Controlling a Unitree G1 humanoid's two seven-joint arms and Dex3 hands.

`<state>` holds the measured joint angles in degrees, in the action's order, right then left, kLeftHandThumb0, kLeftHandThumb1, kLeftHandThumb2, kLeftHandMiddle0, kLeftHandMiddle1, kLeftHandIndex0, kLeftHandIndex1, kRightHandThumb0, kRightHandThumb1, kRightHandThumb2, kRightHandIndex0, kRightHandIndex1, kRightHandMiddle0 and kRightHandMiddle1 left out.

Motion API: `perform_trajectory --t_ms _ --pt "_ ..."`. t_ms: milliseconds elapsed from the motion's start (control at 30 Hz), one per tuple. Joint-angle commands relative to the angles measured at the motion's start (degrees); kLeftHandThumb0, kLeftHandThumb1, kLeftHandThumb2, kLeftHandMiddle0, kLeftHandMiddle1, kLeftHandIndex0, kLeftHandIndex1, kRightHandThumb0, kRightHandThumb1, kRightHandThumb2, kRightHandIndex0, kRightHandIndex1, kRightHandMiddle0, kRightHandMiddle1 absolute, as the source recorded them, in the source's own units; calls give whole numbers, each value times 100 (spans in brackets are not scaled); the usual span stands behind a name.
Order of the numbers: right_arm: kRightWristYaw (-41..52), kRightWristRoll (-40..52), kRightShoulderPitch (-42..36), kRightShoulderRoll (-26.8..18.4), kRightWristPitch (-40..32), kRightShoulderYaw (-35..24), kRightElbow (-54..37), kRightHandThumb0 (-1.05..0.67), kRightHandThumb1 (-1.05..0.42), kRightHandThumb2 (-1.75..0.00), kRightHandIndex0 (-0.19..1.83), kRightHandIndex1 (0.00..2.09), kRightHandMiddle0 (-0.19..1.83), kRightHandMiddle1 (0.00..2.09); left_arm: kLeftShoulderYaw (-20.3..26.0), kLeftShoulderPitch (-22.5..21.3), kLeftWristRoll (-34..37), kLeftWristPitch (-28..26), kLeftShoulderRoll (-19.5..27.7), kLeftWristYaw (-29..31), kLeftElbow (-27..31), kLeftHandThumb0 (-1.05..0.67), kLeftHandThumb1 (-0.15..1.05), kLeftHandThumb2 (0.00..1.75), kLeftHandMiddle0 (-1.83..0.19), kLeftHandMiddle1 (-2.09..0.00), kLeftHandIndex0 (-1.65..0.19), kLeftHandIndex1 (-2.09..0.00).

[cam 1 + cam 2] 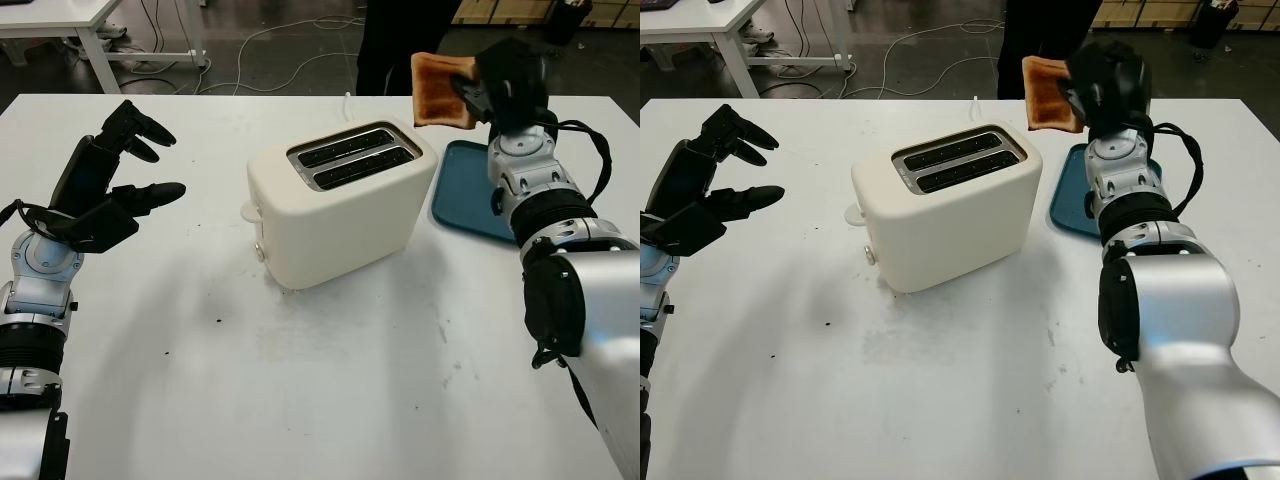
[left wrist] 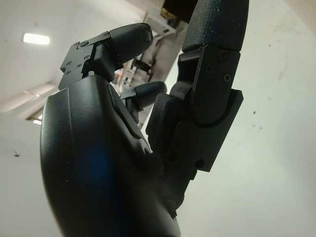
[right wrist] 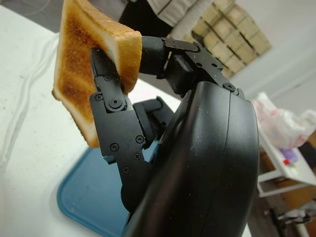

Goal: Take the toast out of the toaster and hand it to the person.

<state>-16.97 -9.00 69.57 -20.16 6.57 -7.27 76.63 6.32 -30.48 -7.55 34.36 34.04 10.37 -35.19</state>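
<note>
"Where's the toast?"

"Pinched in my right hand (image 1: 500,85), a browned slice of toast (image 1: 441,91) held up beyond the cream toaster (image 1: 340,205) and over the blue tray (image 1: 470,195), toward the person (image 1: 395,40) at the far edge of the table (image 1: 300,380)."

"Will it survive the handover?"

"I'd judge it light, stiff and crumbly. I grip one edge, faces between my fingers (image 3: 116,106), so the free edge is theirs to take. Squeezing harder could snap it."

"Your left hand (image 1: 105,195)?"

"Raised over the table's left side, holding nothing."

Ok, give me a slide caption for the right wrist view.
Right hand grips a browned toast slice in its fingers, raised above the blue tray on the white table.
</note>
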Motion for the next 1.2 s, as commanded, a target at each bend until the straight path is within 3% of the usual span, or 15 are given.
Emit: perform_trajectory --t_ms 0,300,600,1167 --pt "-50 29 6 39 35 -27 -22 -28 -92 -10 96 175 68 175 -22 43 -82 89 69 -43 -45 -105 92 23 -11 -161 -6 -153" --pt "-92 19 73 24 -90 -53 -12 -35 -92 -8 91 175 66 175 -17 46 -78 71 65 -51 -29 -105 92 22 -11 -161 -7 -153" --pt "-23 187 102 20 -76 -262 -16 -24 -92 -5 93 175 65 175 -21 31 -70 90 65 -37 -52 -105 92 23 -10 -162 -6 -154" --pt "-24 208 105 30 -42 -209 -22 -26 -91 -4 93 175 64 175 -10 20 -27 147 51 -27 -104 -105 92 23 -11 -162 -6 -154"
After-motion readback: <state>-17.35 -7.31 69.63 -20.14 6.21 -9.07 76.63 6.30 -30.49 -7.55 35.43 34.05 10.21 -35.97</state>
